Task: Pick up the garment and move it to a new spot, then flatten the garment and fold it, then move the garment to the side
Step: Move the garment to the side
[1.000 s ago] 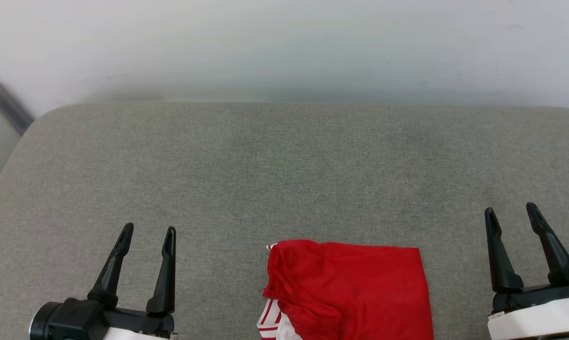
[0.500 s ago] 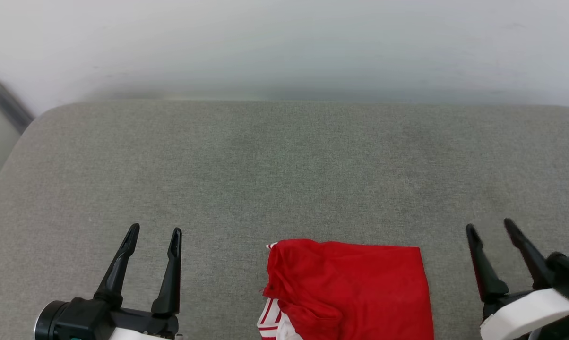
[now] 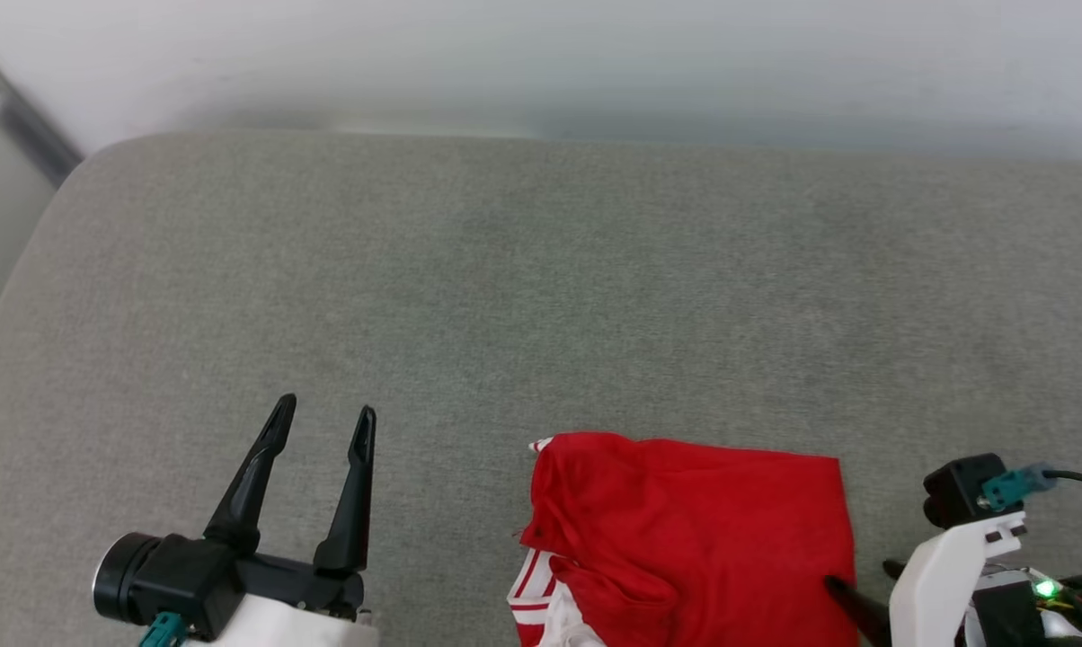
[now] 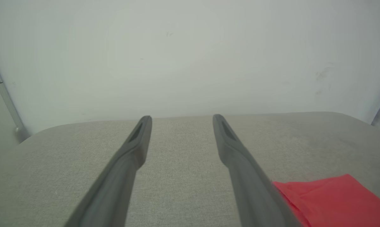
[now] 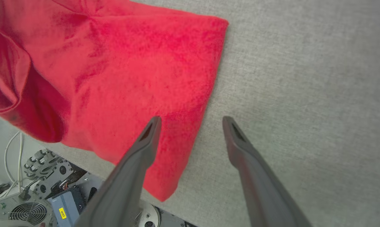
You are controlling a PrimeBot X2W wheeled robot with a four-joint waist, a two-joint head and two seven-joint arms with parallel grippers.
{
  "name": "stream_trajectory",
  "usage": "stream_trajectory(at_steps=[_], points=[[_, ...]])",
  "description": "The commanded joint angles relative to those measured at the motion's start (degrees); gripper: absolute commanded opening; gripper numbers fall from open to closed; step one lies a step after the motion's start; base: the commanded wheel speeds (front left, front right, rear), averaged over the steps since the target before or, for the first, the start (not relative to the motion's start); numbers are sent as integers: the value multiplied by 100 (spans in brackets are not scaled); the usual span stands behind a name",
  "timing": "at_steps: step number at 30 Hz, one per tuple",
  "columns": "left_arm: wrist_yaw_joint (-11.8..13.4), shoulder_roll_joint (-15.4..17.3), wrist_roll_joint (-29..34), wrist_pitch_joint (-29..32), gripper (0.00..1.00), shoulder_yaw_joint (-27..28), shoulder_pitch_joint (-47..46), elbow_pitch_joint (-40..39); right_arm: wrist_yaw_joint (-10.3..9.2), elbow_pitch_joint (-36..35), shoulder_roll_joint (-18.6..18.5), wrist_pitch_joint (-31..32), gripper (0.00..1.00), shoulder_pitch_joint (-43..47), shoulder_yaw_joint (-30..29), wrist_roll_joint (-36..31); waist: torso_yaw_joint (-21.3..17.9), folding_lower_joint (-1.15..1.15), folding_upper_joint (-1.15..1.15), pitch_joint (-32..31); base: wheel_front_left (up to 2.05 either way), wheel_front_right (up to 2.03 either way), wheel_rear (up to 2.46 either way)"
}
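Note:
The garment (image 3: 703, 530) lies in a loose red fold near the grey cushion's front edge, with striped white trim at its lower left. It hangs over that edge in the right wrist view, where the garment (image 5: 130, 72) shows plain red. My right gripper (image 5: 192, 119) is open and straddles its right edge, one finger over the cloth and the other over bare cushion. In the head view the right gripper (image 3: 856, 574) points in from the lower right. My left gripper (image 3: 327, 406) is open and holds nothing, left of the garment (image 4: 332, 198). The left gripper (image 4: 181, 117) points toward the wall.
The grey cushion (image 3: 541, 296) runs wide toward a white wall (image 3: 541, 54). A metal rail (image 3: 20, 117) slants at the upper left. Below the cushion's front edge, the robot base (image 5: 35, 195) with a fan and cables shows in the right wrist view.
The right gripper has swung left and turned toward the garment's right edge. The head camera has shifted, and the left gripper has edged slightly forward and right. The garment has not moved.

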Motion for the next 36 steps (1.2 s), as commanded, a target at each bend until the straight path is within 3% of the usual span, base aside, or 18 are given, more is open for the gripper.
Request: stream_trajectory(at_steps=[1,7,15,16,18,22,28,36], points=[[-8,12,30,-15,100,-25,-96,10,-2,15,30,47,100,-64,-19,12,104,0,0,98,0,0,0],[-8,-6,29,-15,100,-92,-260,86,-2,336,332,461,100,-165,0,-175,314,0,0,263,0,0,0],[-8,-16,9,-15,100,-83,-328,147,-1,1058,361,93,100,-241,395,-343,400,0,0,350,0,0,0],[-8,-20,7,-15,100,-97,-335,158,-1,1153,325,45,87,-275,463,-399,397,0,0,353,0,0,0],[-8,-25,10,-15,100,-127,-344,190,-1,1312,246,-98,0,-305,594,-495,383,0,0,329,0,0,0],[-8,-44,1,-15,100,-150,-331,236,-2,1394,114,-377,0,-453,786,-576,300,0,0,217,0,0,0],[-8,-81,-58,-14,100,-285,-259,218,-5,1130,-520,-667,0,-920,1162,-1018,-37,0,0,63,0,0,0],[-8,-122,-10,-14,100,-932,-550,224,-4,620,-1765,-502,0,-1658,1793,-1383,-853,0,0,231,0,0,0]])
